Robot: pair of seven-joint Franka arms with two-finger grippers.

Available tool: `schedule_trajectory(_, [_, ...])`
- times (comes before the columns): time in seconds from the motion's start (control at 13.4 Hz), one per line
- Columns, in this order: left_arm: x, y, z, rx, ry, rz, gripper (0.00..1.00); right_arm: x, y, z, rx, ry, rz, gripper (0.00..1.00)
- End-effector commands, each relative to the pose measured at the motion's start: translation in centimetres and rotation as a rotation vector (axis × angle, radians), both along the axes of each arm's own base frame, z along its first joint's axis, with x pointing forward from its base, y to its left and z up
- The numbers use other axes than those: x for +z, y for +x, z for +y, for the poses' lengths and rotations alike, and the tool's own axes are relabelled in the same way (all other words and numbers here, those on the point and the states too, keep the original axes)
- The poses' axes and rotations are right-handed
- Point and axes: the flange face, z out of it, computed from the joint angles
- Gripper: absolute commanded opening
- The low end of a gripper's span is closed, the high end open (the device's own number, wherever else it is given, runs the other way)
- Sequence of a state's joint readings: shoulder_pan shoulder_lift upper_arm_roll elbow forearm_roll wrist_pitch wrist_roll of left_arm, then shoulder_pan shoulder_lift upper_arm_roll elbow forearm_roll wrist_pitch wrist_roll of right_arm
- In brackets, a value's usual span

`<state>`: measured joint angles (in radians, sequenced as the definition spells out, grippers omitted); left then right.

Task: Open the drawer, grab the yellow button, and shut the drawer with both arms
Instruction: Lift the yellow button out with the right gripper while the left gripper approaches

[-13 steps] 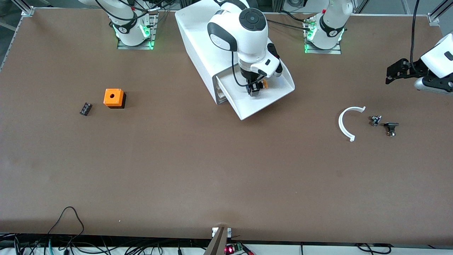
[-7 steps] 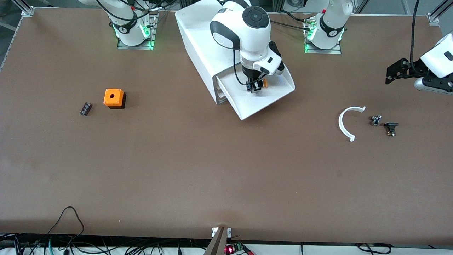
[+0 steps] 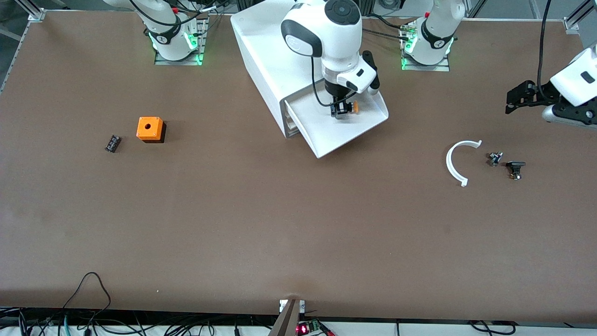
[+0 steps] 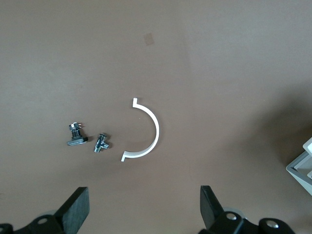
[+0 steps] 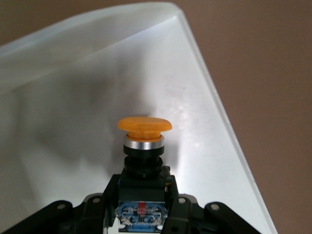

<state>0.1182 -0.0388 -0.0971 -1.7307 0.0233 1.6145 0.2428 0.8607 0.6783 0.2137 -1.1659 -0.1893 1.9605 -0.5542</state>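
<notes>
The right gripper (image 3: 342,111) pinches the button (image 3: 353,108) by its black body, lifted above the pulled-out drawer (image 3: 368,122) for removal. The left gripper (image 3: 518,96), fingers spread, waits over the table's left-arm end, seemingly ready to close it.

We count 2 arms (image 3: 326,42) (image 3: 573,81), 1 cabinet (image 3: 261,51) with 1 drawer (image 3: 336,133) open, 1 button (image 3: 350,108), 1 orange cube (image 3: 149,129), 1 black component (image 3: 112,143), 1 white arc (image 3: 454,163) and 2 small metal parts (image 3: 495,158) (image 3: 515,169).
</notes>
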Motion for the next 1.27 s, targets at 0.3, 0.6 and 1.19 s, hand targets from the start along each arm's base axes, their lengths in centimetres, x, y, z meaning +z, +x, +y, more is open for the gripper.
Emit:
schedule_trajectory(0.3, [-4.3, 1.5, -0.8, -0.006, 0.014, 0.066, 1.00, 6.9, 11.1, -11.7, -0.379, 0.109, 0.024, 0.18])
schedule_trajectory(0.6, [-8.8, 2.7, -7.1, 0.205, 0.025, 0.011, 1.00, 6.5, 16.0, -22.5, -0.673, 0.070, 0.054, 0.18])
schedule_trajectory(1.19, [-22.0, 0.5, -20.3, 0.524, -0.054, -0.092, 1.00, -3.7, 20.0, -47.2, -1.263, -0.138, 0.174, 0.18])
